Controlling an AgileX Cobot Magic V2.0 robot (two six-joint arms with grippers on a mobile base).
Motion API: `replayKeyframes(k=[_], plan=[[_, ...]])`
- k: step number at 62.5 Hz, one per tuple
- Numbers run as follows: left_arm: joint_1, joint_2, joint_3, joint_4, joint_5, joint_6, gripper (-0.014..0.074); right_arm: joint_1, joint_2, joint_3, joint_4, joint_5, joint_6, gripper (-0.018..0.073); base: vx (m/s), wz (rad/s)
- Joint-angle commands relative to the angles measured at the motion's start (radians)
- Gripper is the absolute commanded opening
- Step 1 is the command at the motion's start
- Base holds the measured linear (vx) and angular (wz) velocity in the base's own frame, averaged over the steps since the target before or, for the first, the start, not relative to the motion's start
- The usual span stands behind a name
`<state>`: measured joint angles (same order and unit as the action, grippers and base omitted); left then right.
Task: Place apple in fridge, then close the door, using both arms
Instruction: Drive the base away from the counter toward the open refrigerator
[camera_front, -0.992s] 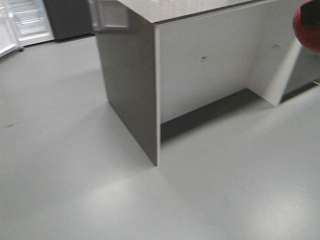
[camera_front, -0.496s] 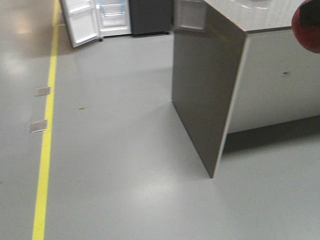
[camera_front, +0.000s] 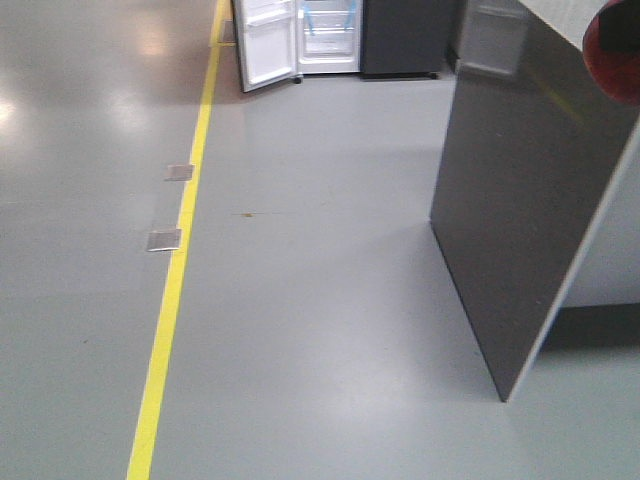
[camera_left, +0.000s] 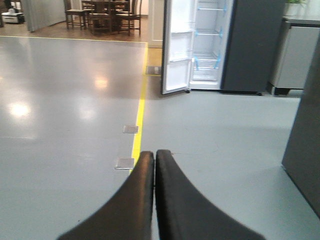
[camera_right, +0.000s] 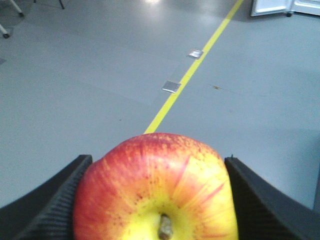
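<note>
Right claw (camera_right: 157, 167) is clamped on the apple (camera_right: 155, 200); left claw (camera_left: 154, 167) is pressed together, empty. Transit step, I judge: the fridge (camera_left: 252, 45) stands well apart, door (camera_left: 177, 50) open. Next, approach, then reach a shelf (camera_left: 207, 31).

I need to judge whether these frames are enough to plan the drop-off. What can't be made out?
Front view: the apple is cut off by the right edge; the fridge is far away, with its top cropped.
Left wrist view: the door shows only its inner liner; shelf contents are too small to tell.
Right wrist view: the lower edge crops the apple and the right end effector.
</note>
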<state>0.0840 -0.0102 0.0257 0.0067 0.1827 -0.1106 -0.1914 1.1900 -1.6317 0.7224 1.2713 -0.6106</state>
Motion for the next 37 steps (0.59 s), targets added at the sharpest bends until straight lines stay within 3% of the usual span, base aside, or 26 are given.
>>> replayKeyframes(k=[1,37], plan=[[-0.028,-0.016,0.028,-0.007,-0.071,-0.008,-0.0006,-0.006,-0.019,-0.028,0.049,-0.055,-0.012,0.0069,0.17,0.34],[-0.035,-0.016,0.028,-0.007,-0.071,-0.008,-0.0006,-0.006,-0.019,-0.028,0.049,-0.055,-0.012,0.0069,0.21,0.26]])
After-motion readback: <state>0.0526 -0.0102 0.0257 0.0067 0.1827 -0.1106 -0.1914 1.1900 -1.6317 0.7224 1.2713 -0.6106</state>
